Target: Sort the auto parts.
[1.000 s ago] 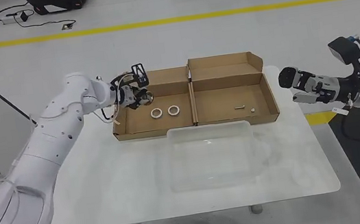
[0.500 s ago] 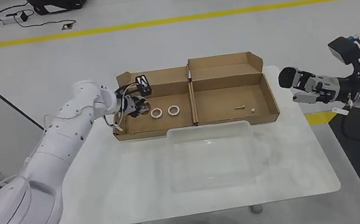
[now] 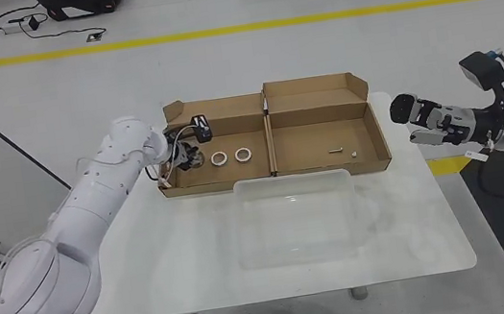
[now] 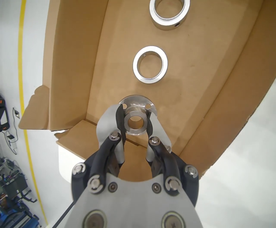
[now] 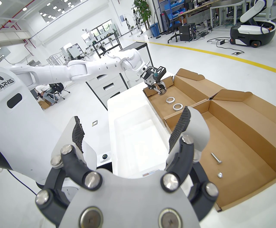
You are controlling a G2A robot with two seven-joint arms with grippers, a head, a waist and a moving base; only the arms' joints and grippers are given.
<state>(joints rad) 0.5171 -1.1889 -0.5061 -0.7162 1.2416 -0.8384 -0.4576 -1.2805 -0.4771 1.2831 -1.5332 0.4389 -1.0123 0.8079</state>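
Off the edge of the worktop the right gripper has kept still, jaws open and empty; the left arm has drawn back and sunk into the left carton; the left gripper now hangs low near that carton's outer end, jaws closed on the hub of a flanged bushing, just beside the nearer ring; whether the bushing touches the carton floor cannot be told; setting it down among the round parts looks close; no writing is readable on carton or parts.
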